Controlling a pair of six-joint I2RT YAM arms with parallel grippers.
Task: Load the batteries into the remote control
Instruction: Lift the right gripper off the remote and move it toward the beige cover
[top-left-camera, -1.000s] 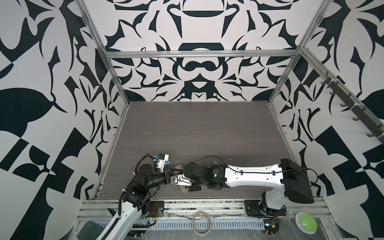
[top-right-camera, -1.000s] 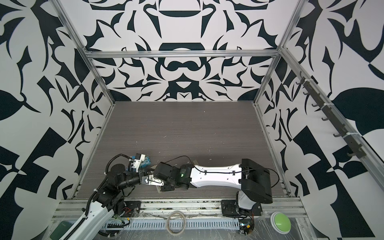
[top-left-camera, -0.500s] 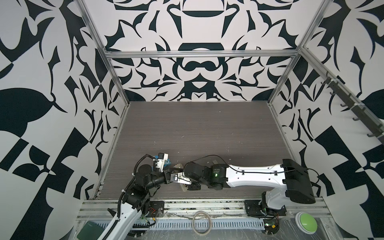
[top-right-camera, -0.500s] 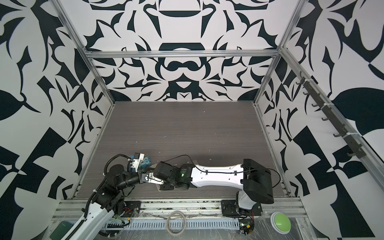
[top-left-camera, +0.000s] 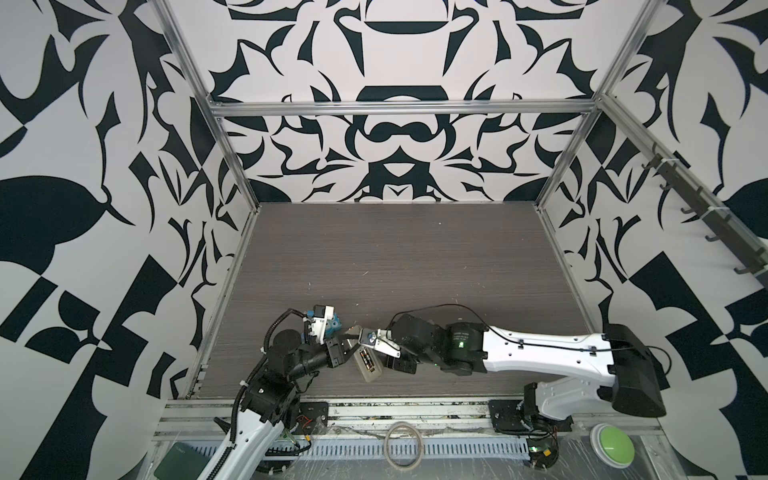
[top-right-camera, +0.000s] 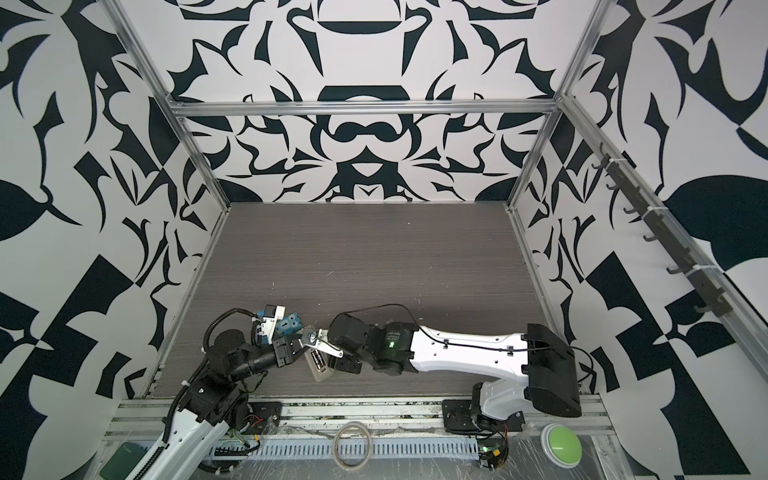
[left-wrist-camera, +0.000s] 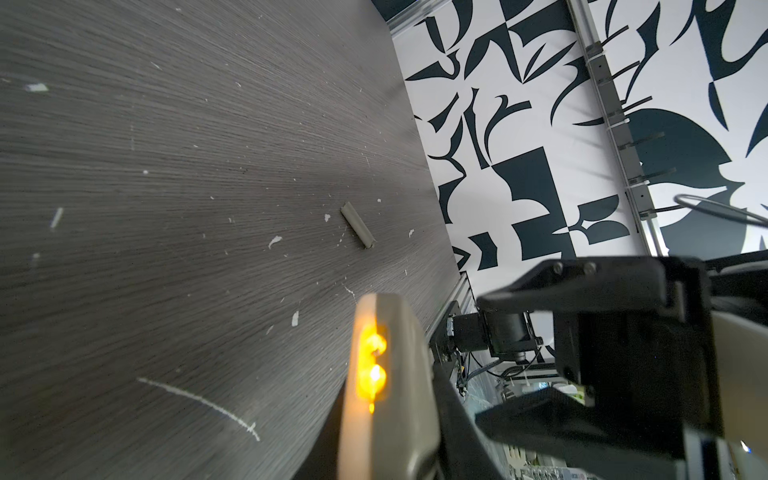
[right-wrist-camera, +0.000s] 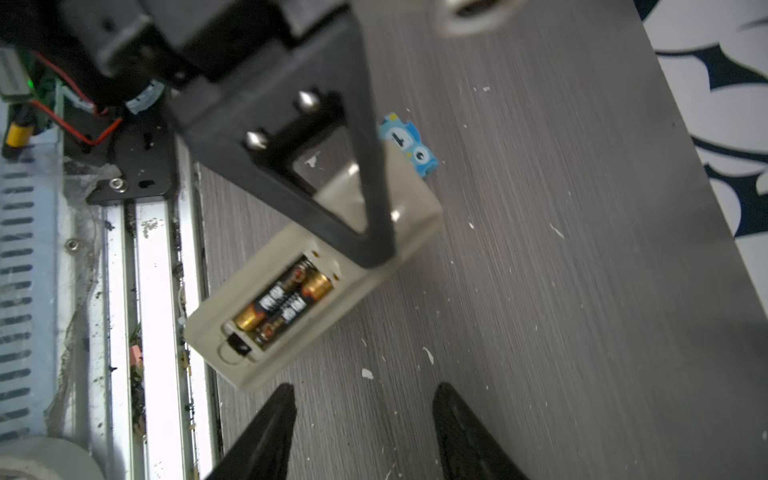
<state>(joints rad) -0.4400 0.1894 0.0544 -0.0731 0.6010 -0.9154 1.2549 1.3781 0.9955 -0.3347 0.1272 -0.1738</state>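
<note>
Two batteries (right-wrist-camera: 282, 303) already sit side by side in the open bay on the back of the remote control (right-wrist-camera: 361, 286) — dark bodies, with coppery metal showing at both ends of the bay and no cover over them. The left jaws are clamped shut across the handset's other half and hold it slanted near the front edge of the table (right-wrist-camera: 561, 249). We cannot tell whether it touches the top.

The right jaws stand apart with nothing between them. The remote lies just ahead of them, close but not touching. Its long axis runs slantwise across their line of reach, battery end the nearer. So the right arm (top-left-camera: 540, 353) is the free one and closer to the bay.

The handset is cream-white, slim and open-backed. A small beige strip (left-wrist-camera: 357, 230) lies flat on the table, well apart — we judge it may be the bay's cover, the one piece left to fit.
</note>
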